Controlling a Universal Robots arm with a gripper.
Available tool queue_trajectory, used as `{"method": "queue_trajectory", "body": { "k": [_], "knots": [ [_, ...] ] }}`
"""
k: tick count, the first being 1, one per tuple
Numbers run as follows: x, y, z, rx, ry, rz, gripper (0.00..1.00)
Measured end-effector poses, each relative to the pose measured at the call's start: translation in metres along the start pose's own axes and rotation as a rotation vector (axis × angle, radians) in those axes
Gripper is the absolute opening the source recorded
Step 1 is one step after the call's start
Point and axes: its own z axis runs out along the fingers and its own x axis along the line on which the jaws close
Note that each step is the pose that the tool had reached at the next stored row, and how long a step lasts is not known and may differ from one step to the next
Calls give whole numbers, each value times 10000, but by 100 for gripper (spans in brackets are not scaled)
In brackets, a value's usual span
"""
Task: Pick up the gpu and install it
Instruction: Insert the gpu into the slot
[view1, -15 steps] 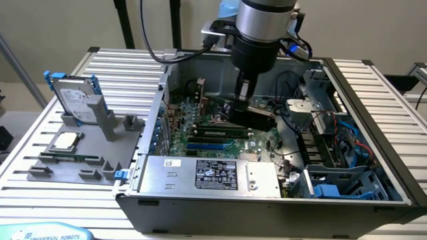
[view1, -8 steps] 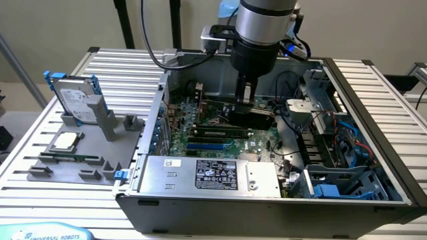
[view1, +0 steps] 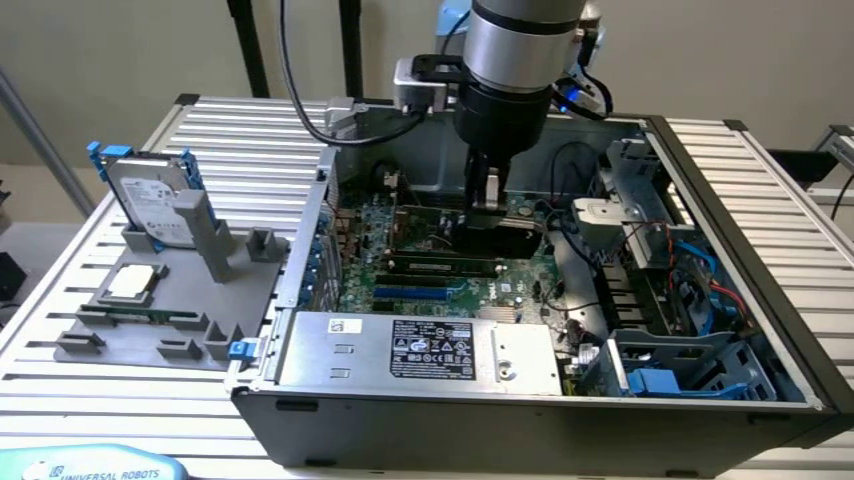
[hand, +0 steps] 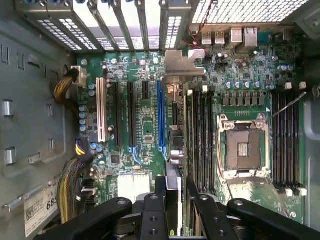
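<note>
Gpu (hand: 185, 135) edge-on betw jaws, board face hidden.

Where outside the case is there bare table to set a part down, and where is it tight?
Bare slatted table behind the grey fixture, up to the case wall; another strip on the exterior view's right of the case. Crowded: inside, round the claw holding the gpu, and the cables.

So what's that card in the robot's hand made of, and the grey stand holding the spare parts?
The gpu, seen edge-on, looks like thin circuit board, greenish along its edge. The bracket at its end looks like bare silvery sheet metal, since it catches the light. The grey stand is probably matte plastic, moulded or printed: dull, even colour, no glint.
</note>
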Motion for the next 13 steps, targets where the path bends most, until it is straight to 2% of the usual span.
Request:
{"method": "queue_trajectory", "body": {
  "k": [13],
  "knots": [
    [149, 345, 62, 39, 0, -35, 27]
  ]
}}
